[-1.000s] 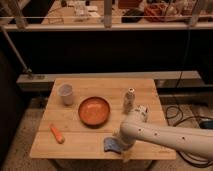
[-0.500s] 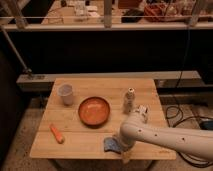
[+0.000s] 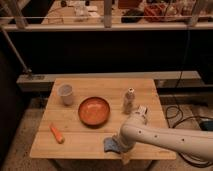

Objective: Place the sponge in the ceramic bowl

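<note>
On the pale wooden table (image 3: 100,85), an orange carrot-like stick (image 3: 56,133) lies lower left and a small white cup (image 3: 65,93) stands above it. The round orange-brown ceramic bowl (image 3: 94,110) sits mid-frame. The flat blue-grey sponge (image 3: 108,145) lies at the front edge. The gripper (image 3: 119,146) is at its right side, jaws spread wide, not lifting it. A small pale bottle (image 3: 129,100) stands right of the bowl.

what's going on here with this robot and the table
A robot arm reaches in from the right, its claw open and low at the front edge of the table, right beside the blue-grey sponge. The sponge lies on the table, not yet lifted. The orange-brown ceramic bowl sits empty mid-table.
</note>
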`<action>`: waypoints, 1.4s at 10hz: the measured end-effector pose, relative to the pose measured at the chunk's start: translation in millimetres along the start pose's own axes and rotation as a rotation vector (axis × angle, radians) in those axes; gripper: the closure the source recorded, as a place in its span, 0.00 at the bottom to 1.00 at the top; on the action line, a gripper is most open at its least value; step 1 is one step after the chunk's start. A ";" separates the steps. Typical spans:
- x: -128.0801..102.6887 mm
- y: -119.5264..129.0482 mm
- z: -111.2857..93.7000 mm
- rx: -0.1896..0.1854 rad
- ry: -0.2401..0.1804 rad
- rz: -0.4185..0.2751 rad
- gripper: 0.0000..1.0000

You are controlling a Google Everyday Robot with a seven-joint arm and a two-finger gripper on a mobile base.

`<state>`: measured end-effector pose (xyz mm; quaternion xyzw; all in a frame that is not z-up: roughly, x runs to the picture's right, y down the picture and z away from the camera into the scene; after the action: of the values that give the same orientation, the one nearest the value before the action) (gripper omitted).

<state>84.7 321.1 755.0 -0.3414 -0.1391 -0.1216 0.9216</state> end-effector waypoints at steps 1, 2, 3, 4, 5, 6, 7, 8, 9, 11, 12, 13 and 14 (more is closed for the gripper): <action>0.1 0.8 1.3 -0.002 -0.001 0.001 0.20; 0.1 1.6 2.4 -0.003 -0.002 0.002 0.20; 0.1 1.8 3.4 -0.004 -0.002 0.002 0.20; -0.1 2.1 4.6 -0.005 -0.003 0.003 0.20; -0.2 2.3 5.6 -0.006 -0.004 0.003 0.20; -0.5 2.8 7.3 -0.008 -0.006 0.003 0.20; -0.7 3.1 8.3 -0.009 -0.007 0.003 0.20; -0.7 3.8 9.3 -0.010 -0.008 0.004 0.20; -0.5 4.0 10.1 -0.010 -0.008 0.004 0.20; -1.2 3.8 11.8 -0.012 -0.008 0.004 0.27; -2.5 2.7 12.5 -0.010 -0.010 0.003 0.32; -3.0 2.9 14.2 -0.013 -0.010 0.001 0.31; -3.2 3.4 15.3 -0.015 -0.008 0.001 0.25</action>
<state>80.1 334.2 763.0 -0.3490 -0.1419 -0.1209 0.9184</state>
